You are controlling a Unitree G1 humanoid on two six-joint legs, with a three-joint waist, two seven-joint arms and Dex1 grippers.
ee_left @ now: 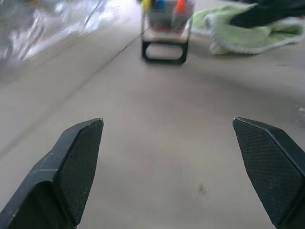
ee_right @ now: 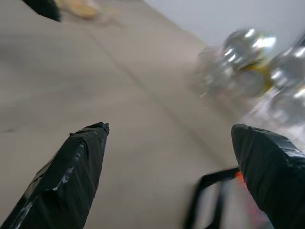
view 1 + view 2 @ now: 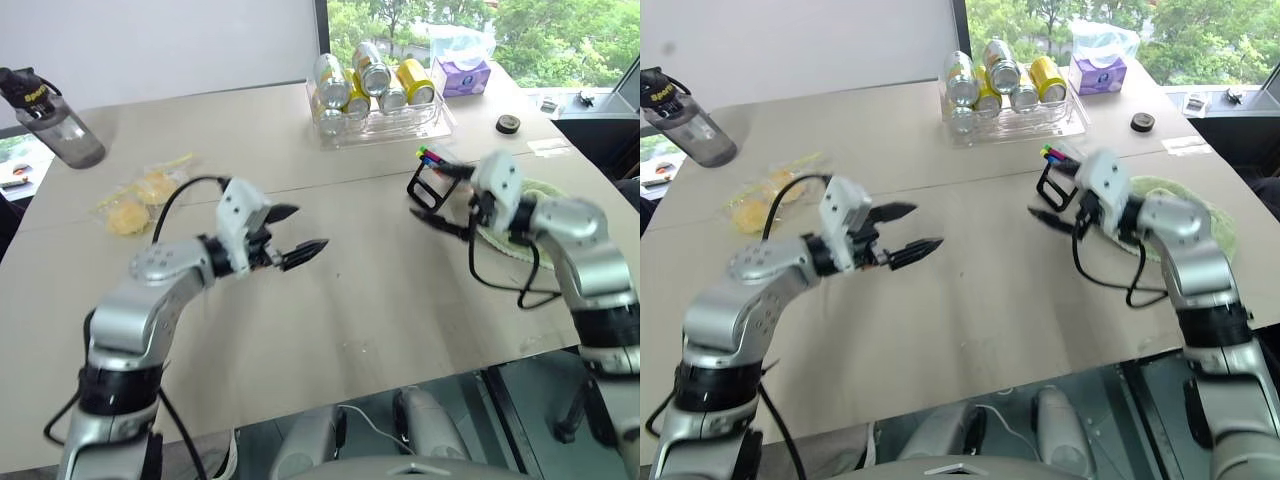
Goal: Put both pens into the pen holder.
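Hovering both arms over the table (image 3: 360, 290), nothing held in either. My left gripper (image 3: 298, 234) hangs above bare tabletop with its fingers spread wide; my right gripper (image 3: 436, 196) sits just beside the pen holder (image 3: 428, 180), fingers apart too, one above and one below the frame's near side. The holder stands near the green towel (image 1: 248, 28) and in front of the clear tray of cans (image 3: 375, 105). Coloured caps poke up from its top; I can make out pink, blue and green tips, but whether all the pens (image 3: 430, 157) are seated I cannot tell for sure. My guess is the job is about done. Risk now: my right fingers are so close that a careless swing could clip the frame, tip the light stand and spill everything. A pull straight away from it looks safest.
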